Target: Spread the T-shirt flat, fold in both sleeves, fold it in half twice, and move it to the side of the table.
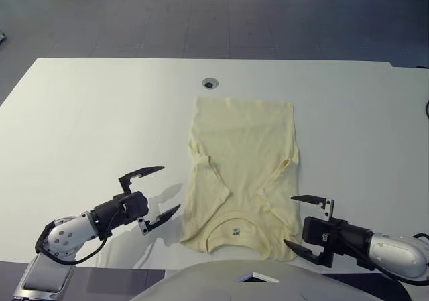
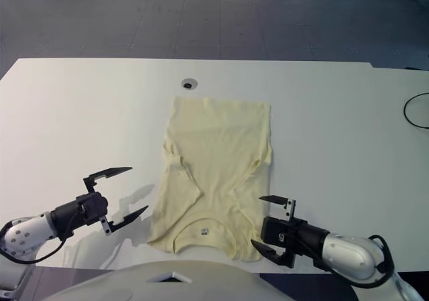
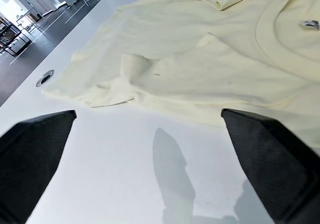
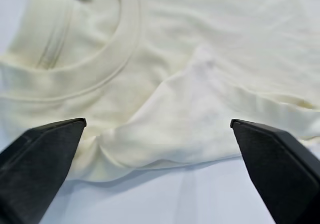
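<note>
A pale yellow T-shirt (image 1: 241,167) lies flat on the white table (image 1: 87,127), collar toward me, with both sleeves folded in over its front. My left gripper (image 1: 153,194) hovers open just off the shirt's near left corner, nothing between its black fingers. My right gripper (image 1: 307,222) is open at the shirt's near right corner, its fingertips close to the fabric edge. The left wrist view looks across the folded sleeve (image 3: 165,74) and the collar (image 3: 285,39). In the right wrist view the collar (image 4: 95,69) and a sleeve fold (image 4: 200,104) lie between the open fingers.
A small round grommet hole (image 1: 210,83) sits in the table beyond the shirt's far hem. Bare table surface extends widely to the left and to the right (image 1: 362,127) of the shirt. A black cable loop (image 2: 417,110) lies at the table's far right edge.
</note>
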Available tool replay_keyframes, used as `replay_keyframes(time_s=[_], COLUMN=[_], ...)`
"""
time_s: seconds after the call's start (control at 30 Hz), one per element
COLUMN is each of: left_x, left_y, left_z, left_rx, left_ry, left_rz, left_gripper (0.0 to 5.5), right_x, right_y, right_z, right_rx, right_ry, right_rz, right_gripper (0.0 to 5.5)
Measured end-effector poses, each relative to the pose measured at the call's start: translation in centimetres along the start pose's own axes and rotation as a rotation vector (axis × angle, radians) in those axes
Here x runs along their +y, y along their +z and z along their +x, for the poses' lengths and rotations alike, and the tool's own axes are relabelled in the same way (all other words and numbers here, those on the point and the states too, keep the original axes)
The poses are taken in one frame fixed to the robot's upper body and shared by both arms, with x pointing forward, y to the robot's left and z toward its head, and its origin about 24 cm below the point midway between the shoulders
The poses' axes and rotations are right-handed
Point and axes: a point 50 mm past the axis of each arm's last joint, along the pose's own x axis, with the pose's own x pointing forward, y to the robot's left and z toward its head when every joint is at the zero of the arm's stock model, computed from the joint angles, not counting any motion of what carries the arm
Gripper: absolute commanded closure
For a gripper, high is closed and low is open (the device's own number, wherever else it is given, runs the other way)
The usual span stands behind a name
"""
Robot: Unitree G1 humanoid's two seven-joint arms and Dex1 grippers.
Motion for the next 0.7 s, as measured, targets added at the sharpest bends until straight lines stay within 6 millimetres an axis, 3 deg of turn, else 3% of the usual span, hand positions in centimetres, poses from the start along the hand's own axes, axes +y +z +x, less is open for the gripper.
replay_keyframes(time_s=[0.17,0.33,0.53,0.7], left_x=[0.0,0.2,-0.9,-1.3], left_y=[-0.1,-0.1,-0.1,-0.5], left_z=[-0.6,-1.0,-1.2,-1.1], left_rx=[0.02,0.015,-0.03,-0.019], left_ry=[-0.058,-0.128,-0.251,-0.305], left_rz=[0.107,0.202,0.265,0.292], left_gripper=[0.1,0.1,0.1,0.1], right_x=[-1.0,-3.2,-2.1,-0.8], right_y=[1.7,-0.2,-1.1,-1.8], right_z=[-2.2,-3.4,-3.2,-2.5], right_rx=[-0.127,-0.028,0.024,0.034], right_ry=[-0.002,-0.108,-0.06,0.022], right_rz=[0.094,-0.013,-0.289,-0.373], right_gripper=[0.13,0.13,0.13,0.13])
